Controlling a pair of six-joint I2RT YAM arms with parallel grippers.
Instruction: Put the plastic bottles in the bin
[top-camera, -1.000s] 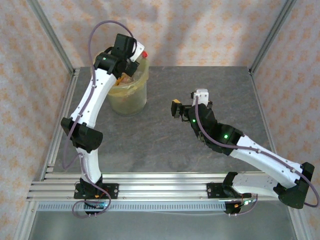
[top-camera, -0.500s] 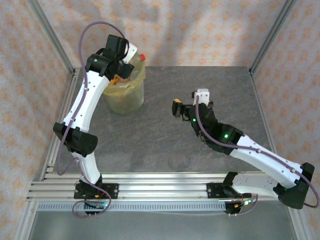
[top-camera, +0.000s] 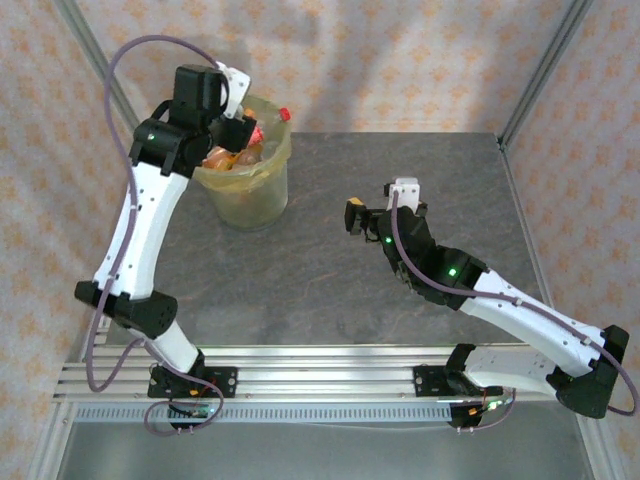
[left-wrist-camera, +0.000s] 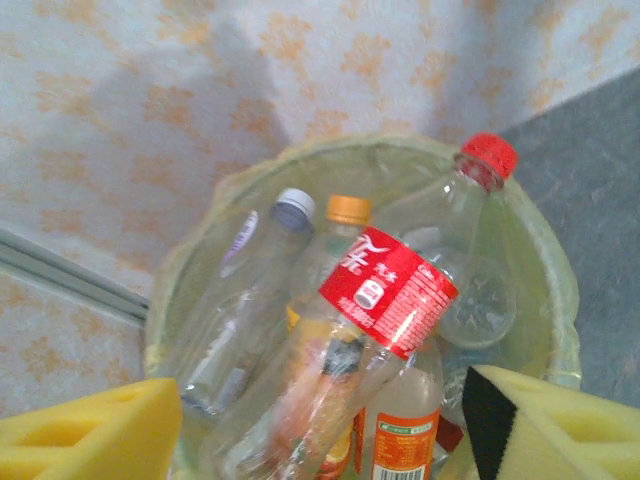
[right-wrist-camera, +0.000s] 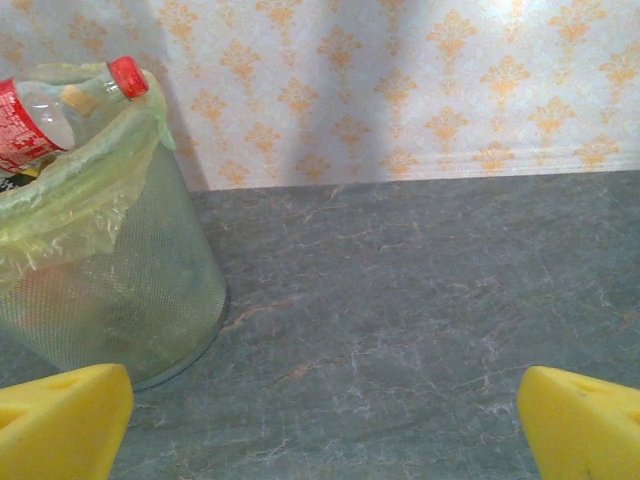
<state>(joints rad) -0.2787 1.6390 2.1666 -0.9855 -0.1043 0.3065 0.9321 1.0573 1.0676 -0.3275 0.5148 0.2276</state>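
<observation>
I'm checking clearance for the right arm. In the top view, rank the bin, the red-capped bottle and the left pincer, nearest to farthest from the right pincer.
1. bin, on the table to the left.
2. red-capped bottle, poking over the bin's far rim.
3. left pincer, above the bin's left side.

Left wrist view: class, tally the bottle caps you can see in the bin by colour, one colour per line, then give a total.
Red cap: 1
Orange cap: 1
White cap: 1
Total: 3 caps visible in the bin
</observation>
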